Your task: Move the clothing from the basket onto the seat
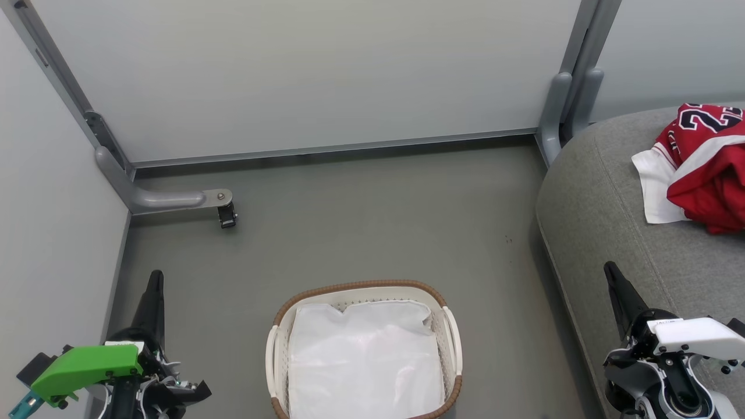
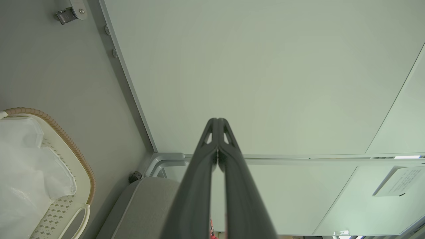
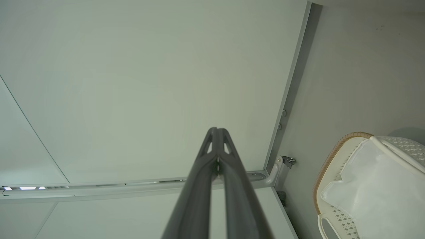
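The clothing point(image 1: 707, 169) lies bunched on the seat point(image 1: 605, 233), ahead and to the right of the right gripper point(image 1: 610, 269) — the nearer one. The basket point(image 1: 361, 286) holds a white sheet point(image 1: 364, 361). Both this and the left gripper point(image 1: 156, 276) are clenched — empty.

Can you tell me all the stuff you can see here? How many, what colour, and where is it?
clothing: one heap, red with white trim and numbers, on the seat
seat: one, grey, at the right
basket: one, white with a brown rim, on the floor in the middle
white sheet: one, white, inside the basket
floor: one, grey, under the basket
wall panels: several, pale grey, behind and at the left
caster wheel: one, black, under a grey panel foot, left
left gripper: one, dark fingers, shut, lower left
right gripper: one, dark fingers, shut, lower right
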Tool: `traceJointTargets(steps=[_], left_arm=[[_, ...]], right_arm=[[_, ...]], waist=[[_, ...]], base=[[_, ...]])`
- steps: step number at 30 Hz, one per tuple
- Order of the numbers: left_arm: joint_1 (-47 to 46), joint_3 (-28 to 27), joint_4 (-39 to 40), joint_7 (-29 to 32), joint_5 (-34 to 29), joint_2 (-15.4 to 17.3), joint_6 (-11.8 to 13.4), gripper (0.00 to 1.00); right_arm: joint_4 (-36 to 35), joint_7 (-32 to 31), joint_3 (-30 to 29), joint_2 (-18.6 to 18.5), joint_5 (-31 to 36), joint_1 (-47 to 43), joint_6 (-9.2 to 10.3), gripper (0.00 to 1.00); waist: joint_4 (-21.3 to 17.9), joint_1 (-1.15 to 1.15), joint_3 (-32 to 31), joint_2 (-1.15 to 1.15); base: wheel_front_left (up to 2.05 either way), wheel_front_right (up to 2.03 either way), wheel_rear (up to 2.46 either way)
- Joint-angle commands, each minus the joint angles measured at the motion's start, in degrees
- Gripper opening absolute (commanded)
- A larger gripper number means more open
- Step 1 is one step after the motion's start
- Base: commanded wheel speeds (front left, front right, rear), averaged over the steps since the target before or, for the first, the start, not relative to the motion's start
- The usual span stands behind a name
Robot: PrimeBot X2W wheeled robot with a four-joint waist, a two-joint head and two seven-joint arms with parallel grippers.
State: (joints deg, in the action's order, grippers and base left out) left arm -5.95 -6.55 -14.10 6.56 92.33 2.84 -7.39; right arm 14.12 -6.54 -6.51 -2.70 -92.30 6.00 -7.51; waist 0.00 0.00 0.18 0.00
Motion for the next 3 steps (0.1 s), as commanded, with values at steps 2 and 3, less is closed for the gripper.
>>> traceJointTargets(steps=[2,3], left_arm=[[-0.6,-0.1,0.1,0.2,0.2,0.0,-0.2,0.00],[-0.6,-0.1,0.1,0.2,0.2,0.0,-0.2,0.00]], right_arm=[[-0.3,-0.2,-0.1,-0.3,-0.2,0.4,0.04,0.00],[-0.2,-0.2,-0.1,-0.3,-0.2,0.4,0.04,0.00]], waist=[[0.0,0.00,0.0,0.00],[0.0,0.00,0.0,0.00]], base=[[0.00,0.00,0.00],[0.00,0.00,0.00]])
